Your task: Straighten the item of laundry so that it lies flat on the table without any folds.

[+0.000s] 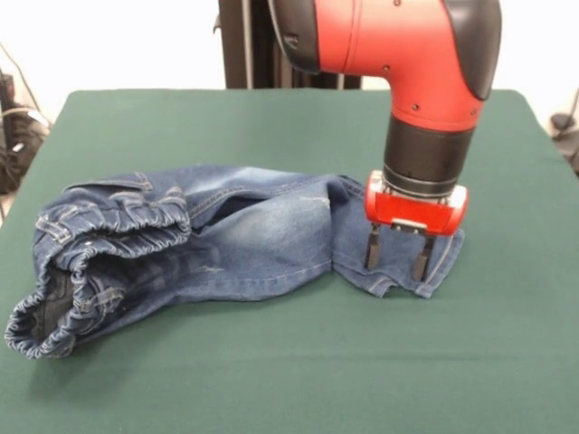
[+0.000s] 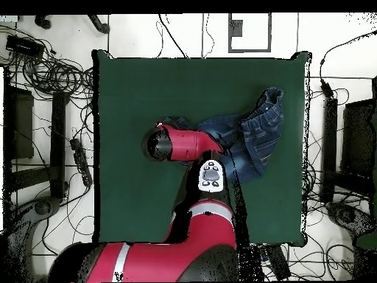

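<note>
1. Front view: the jeans (image 1: 217, 244) lie crumpled across the middle of the green table (image 1: 289, 380). The gathered elastic waistband (image 1: 118, 221) is bunched up at the picture's left, and one leg is folded over at the right end.
2. Front view: the red arm (image 1: 407, 54) comes down over that right end. The gripper (image 1: 396, 262) has its two dark fingers (image 1: 372, 249) spread apart, and their tips rest on or just above the folded denim hem, with no cloth pinched between them.
3. Overhead view: the jeans (image 2: 254, 136) sit toward the picture's right half of the table (image 2: 132, 110), leaving broad bare felt on the other side.
4. Overhead view: the arm (image 2: 184, 144) covers the gripper and the hem, so the fingers cannot be seen here. Cables (image 2: 51, 74) ring the floor around the table.
</note>
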Motion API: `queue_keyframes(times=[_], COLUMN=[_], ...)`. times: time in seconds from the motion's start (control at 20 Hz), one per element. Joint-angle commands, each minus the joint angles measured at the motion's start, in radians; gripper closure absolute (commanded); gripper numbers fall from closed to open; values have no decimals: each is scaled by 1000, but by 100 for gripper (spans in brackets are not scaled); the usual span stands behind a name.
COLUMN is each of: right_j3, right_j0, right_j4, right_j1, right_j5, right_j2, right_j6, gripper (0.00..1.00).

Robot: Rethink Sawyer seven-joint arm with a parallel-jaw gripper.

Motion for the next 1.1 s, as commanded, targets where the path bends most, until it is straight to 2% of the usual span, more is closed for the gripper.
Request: queue_keyframes(times=[0.05,0.1,0.55,0.75,0.95,1.1], right_j3=[-136,-138,-147,-117,-57,20], right_j0=[48,54,67,63,67,68], right_j4=[80,87,89,102,107,104], right_j1=[197,198,204,182,109,3], right_j5=[-106,-101,-110,-115,-93,-63], right_j2=[-8,-18,-39,-26,-13,9], right_j6=[208,202,207,222,216,205], gripper=[0,100,100,100,100,100])
